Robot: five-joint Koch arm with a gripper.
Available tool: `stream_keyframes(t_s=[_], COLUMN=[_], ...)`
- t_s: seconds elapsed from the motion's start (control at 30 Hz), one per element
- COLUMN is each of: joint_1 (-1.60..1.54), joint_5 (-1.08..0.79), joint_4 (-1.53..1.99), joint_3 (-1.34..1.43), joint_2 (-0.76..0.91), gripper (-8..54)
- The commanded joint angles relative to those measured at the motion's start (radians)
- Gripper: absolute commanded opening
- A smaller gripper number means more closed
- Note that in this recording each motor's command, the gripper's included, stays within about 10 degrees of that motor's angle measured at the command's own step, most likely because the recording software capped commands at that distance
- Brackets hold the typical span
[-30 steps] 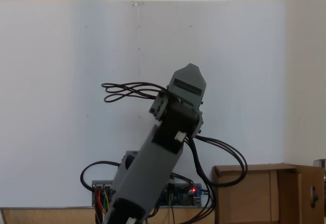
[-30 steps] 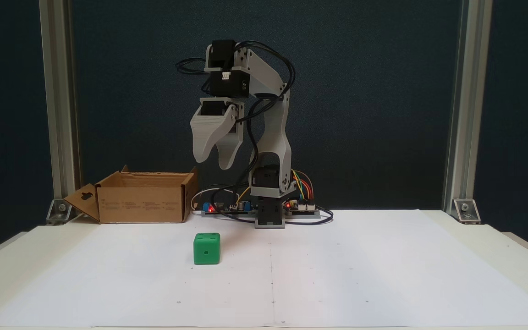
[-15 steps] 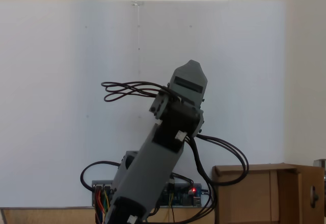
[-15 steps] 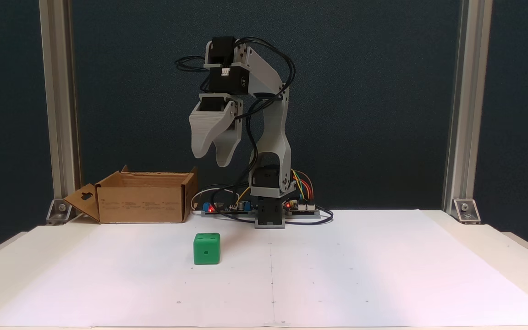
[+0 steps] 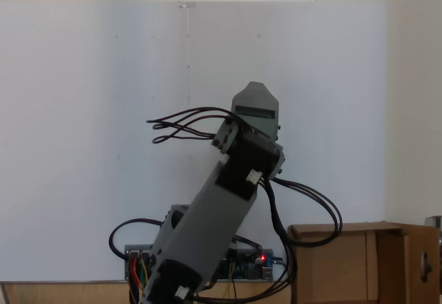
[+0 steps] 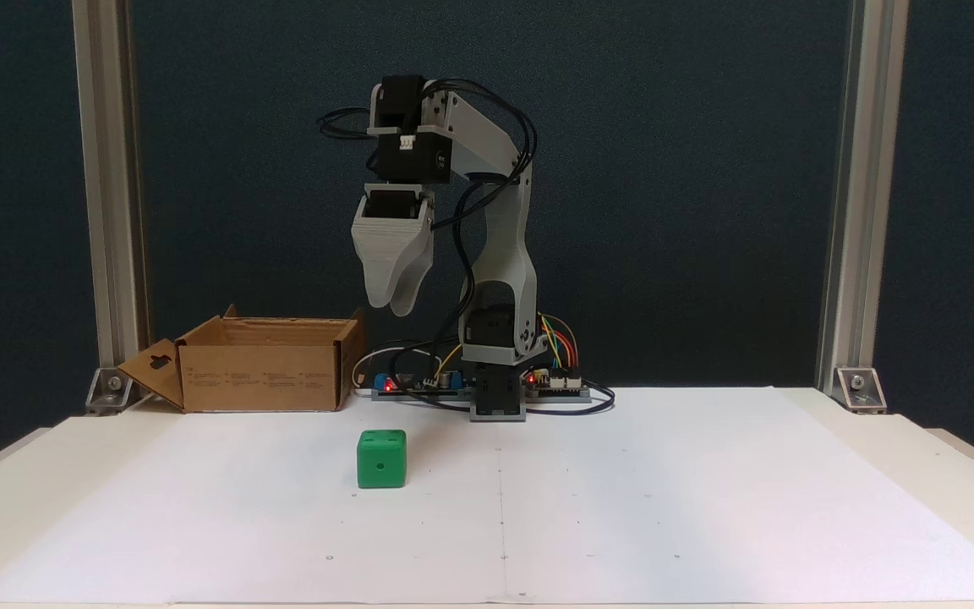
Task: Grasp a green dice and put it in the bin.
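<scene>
While the gripper [image 6: 392, 309] hangs high above the table [image 6: 707, 507], pointing downward and holding nothing, the task stands at its approach step: no grasp has begun. In the front fixed view the two jaws overlap almost fully, one behind the other, so how far they stand apart cannot be told. The green dice [image 6: 382, 459] rests on the white paper well below the gripper, almost straight under it and a little toward the camera, untouched. The bin [image 6: 263, 365], an open cardboard box, sits lower than the gripper and off to its left in that view, apart from the dice; in the other fixed view, looking down from behind the arm, the bin [image 5: 345, 262] lies at lower right. By this reading, the next move calls for a descent over the dice with the jaws spread wider than the cube and set to straddle two opposite faces before closing.
</scene>
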Motion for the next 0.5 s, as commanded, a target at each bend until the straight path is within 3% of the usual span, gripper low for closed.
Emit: stream_keyframes(t_s=[0.0,0.47], joint_1=[0.006,0.020], joint_5=[-0.080,-0.072], joint_4=[0.095,-0.006], joint_3=[-0.002,0.110], joint_2=[-0.005,-0.107], gripper=[44.4,45.4])
